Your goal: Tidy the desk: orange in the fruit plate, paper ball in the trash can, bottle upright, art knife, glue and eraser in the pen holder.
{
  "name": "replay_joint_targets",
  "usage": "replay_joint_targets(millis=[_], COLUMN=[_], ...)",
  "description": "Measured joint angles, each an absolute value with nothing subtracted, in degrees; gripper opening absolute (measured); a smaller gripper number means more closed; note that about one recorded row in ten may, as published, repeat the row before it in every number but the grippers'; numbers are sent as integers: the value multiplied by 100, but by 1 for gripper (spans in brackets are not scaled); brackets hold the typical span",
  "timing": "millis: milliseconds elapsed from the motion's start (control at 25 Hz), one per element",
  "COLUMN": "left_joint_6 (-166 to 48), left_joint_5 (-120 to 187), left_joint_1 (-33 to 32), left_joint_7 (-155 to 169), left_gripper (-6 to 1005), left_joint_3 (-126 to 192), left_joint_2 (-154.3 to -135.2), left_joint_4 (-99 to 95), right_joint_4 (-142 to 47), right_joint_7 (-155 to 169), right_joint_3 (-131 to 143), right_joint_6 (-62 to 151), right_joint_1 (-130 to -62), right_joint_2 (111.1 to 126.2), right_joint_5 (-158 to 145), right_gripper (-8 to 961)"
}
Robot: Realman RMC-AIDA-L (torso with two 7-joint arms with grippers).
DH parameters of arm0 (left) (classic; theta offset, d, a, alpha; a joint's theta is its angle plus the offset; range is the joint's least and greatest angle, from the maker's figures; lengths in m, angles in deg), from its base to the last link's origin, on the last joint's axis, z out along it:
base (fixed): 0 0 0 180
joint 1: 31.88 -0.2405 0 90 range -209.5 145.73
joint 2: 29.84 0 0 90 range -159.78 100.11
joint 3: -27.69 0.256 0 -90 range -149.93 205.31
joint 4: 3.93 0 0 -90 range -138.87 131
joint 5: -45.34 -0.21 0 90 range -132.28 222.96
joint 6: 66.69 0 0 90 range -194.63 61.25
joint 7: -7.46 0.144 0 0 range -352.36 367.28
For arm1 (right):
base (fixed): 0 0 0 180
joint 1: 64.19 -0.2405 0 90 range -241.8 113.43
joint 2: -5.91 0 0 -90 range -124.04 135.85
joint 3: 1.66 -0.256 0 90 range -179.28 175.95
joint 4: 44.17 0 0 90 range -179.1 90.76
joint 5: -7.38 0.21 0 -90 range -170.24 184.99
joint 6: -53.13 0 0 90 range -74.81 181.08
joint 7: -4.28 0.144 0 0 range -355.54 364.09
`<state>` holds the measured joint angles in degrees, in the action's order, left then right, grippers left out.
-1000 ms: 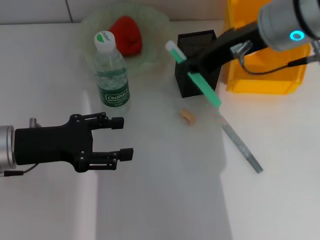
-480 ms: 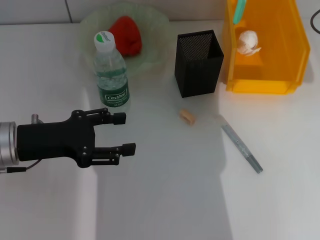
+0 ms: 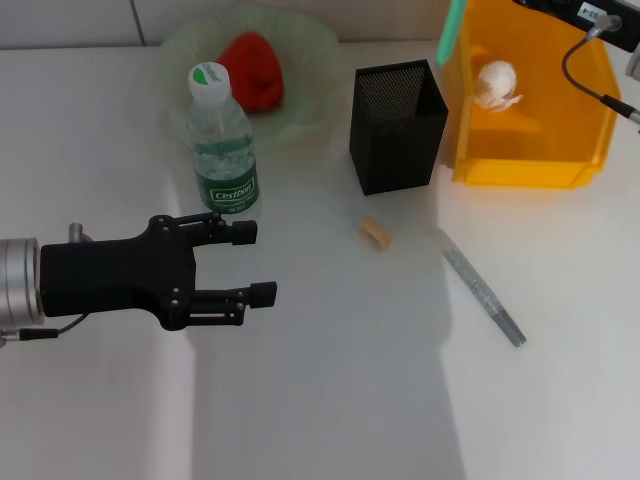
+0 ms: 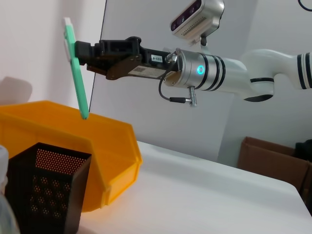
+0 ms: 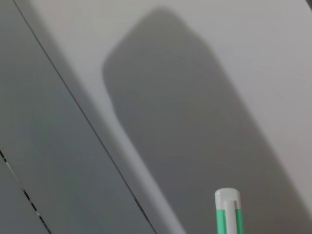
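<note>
The orange point(image 3: 252, 68) lies in the fruit plate point(image 3: 310, 50) at the back. In front of it the bottle point(image 3: 222, 140) stands upright. The paper ball point(image 3: 497, 82) is inside the yellow trash can point(image 3: 530, 165). My right gripper point(image 4: 80, 51) is shut on the green-and-white art knife point(image 4: 75, 73), held high and upright over the trash can's rim beside the pen holder point(image 3: 397, 125). On the table lie the tan eraser point(image 3: 376, 233) and the grey glue stick point(image 3: 483, 290). My left gripper point(image 3: 255, 262) hovers open at the front left, holding nothing.
A wall runs behind the table. Brown cardboard boxes point(image 4: 273, 158) stand off the table beyond its right end. The pen holder and trash can stand close together at the back right.
My right arm has lifted the art knife up and back from the pen holder's front to above the trash can's rim. My left gripper drifted slightly right.
</note>
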<state>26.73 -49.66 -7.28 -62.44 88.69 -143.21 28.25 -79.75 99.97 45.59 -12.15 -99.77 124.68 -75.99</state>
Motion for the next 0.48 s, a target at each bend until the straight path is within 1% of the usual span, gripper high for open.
replay_joint_targets(millis=[240,360,480], left_joint_6=[2650,2645,2645], left_joint_5=[-4967,-4967,-4967], left_joint_1=[-757,-765,-771], left_joint_7=[-6242,-6241,-6241], left_gripper=[800,800,800], left_joint_3=[8868,8868,8868], left_joint_2=[-14321,-14321,-14321], left_joint_4=[2821,2816,2814], right_joint_4=[-7834,-7828,-7824], right_joint_7=[9916,9928,9944], right_joint_3=[4662,4764,4826], right_joint_6=[-1094,-1092,-1115], right_joint_1=[-10103,-10137,-10139], right_joint_2=[12479,12458,12452], right_joint_5=[-7676,-7722,-7730], right_gripper=[237,242,416])
